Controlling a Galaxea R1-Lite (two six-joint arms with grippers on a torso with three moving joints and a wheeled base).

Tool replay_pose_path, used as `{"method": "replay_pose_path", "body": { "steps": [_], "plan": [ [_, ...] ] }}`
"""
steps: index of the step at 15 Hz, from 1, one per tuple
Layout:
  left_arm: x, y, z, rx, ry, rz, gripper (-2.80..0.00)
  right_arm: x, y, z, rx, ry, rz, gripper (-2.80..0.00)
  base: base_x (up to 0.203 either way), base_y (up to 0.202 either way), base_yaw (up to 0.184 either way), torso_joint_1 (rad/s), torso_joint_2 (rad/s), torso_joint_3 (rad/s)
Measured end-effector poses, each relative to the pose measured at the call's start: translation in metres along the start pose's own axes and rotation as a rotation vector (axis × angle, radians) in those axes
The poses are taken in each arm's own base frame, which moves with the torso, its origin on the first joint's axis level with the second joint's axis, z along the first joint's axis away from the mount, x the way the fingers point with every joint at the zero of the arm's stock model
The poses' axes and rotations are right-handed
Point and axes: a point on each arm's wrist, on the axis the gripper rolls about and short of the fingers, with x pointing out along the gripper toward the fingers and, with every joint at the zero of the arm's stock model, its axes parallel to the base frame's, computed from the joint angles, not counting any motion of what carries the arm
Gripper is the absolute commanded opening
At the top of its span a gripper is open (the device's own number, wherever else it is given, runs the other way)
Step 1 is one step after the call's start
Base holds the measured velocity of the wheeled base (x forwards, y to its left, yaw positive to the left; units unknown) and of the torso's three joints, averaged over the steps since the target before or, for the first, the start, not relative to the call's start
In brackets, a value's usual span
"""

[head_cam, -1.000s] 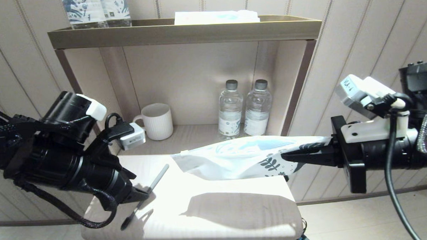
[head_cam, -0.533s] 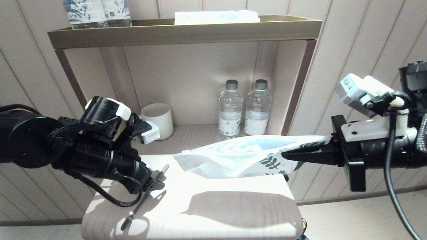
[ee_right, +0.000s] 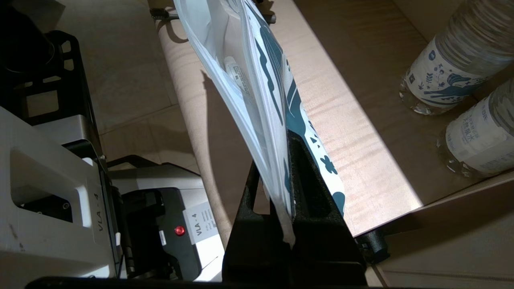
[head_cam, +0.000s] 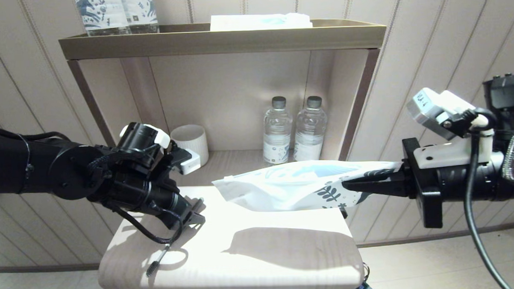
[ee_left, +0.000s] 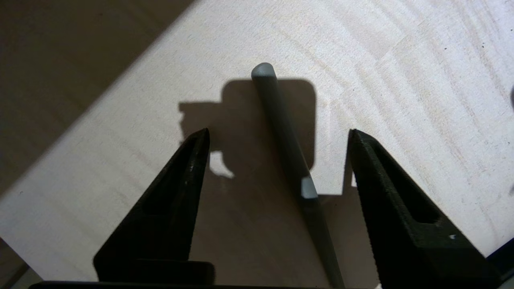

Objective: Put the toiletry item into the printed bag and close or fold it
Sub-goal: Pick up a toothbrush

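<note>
Straddling the grey handle of the toiletry item (ee_left: 287, 144), the left gripper (ee_left: 279, 134) had its fingers spread wide on either side of the stick without touching it, low over the pale table (head_cam: 261, 264). The item's dark brush end (head_cam: 152, 270) lay behind that gripper, toward the table's near edge. Opposite, the right gripper (head_cam: 348, 185) was clamped on the leafy end of the printed bag (head_cam: 292, 187), which stretched out ahead of its tips above the table.
</note>
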Motion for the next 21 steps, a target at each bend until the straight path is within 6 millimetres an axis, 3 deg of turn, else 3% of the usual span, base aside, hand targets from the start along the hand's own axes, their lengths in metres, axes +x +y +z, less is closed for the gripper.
{"method": "replay_pose_path", "body": {
  "steps": [8, 14, 17, 21],
  "plan": [
    [-0.001, 0.000, -0.001, -0.001, 0.010, 0.001, -2.80, -0.001, 0.001, -0.001, 0.001, 0.000, 0.001, -2.80, 0.000, 0.000, 0.000, 0.000, 0.00, 0.000],
    [-0.017, -0.002, 0.001, -0.001, -0.032, 0.005, -2.80, -0.002, 0.003, -0.002, 0.002, 0.001, 0.002, -2.80, 0.000, 0.000, 0.000, 0.000, 0.00, 0.000],
    [-0.043, 0.000, 0.013, 0.000, -0.137, 0.022, -2.80, -0.002, 0.004, -0.003, 0.004, 0.003, 0.002, -2.80, 0.000, 0.000, 0.000, 0.000, 0.00, 0.000],
    [-0.103, -0.001, 0.038, 0.007, -0.371, -0.020, -2.80, -0.001, 0.005, -0.007, 0.012, 0.013, 0.009, -2.80, 0.000, 0.000, 0.000, 0.000, 0.00, 0.000]
  ]
}}
